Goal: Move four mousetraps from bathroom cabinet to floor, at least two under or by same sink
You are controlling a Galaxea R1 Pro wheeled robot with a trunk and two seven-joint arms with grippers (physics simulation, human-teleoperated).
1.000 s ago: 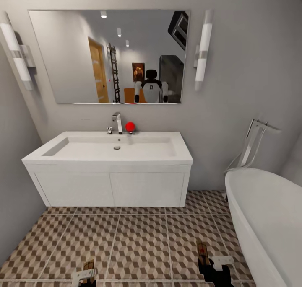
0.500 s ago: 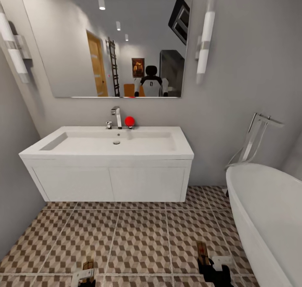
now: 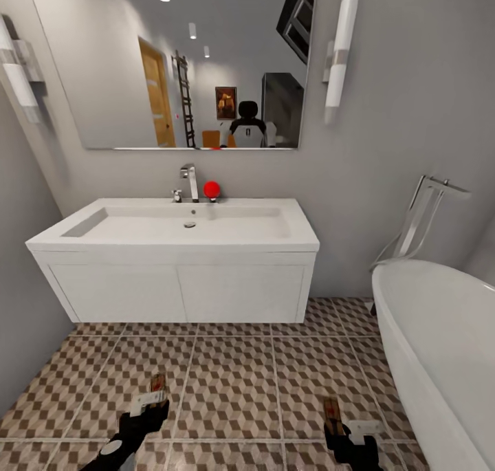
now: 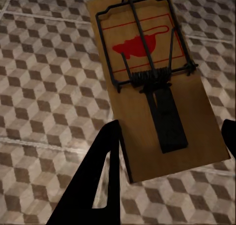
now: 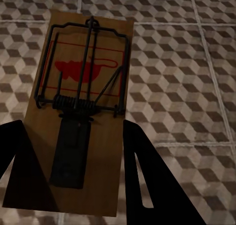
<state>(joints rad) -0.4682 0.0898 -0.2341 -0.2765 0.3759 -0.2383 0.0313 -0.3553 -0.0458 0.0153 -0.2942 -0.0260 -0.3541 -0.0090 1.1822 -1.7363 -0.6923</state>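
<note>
Head view: mousetraps (image 3: 159, 383) (both clawed)

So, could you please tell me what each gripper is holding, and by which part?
Each holds a flat tan wooden mousetrap by the long edges of its black-pedal end: left gripper, mousetrap; right gripper, mousetrap.

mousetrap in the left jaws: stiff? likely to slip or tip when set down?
The mousetrap looks like a flat wooden board, so probably rigid and light. The left gripper pinches it by its narrow edges, so it might twist or slip. Flat-bottomed, it should lie stable on the bathroom floor, not roll.
</note>
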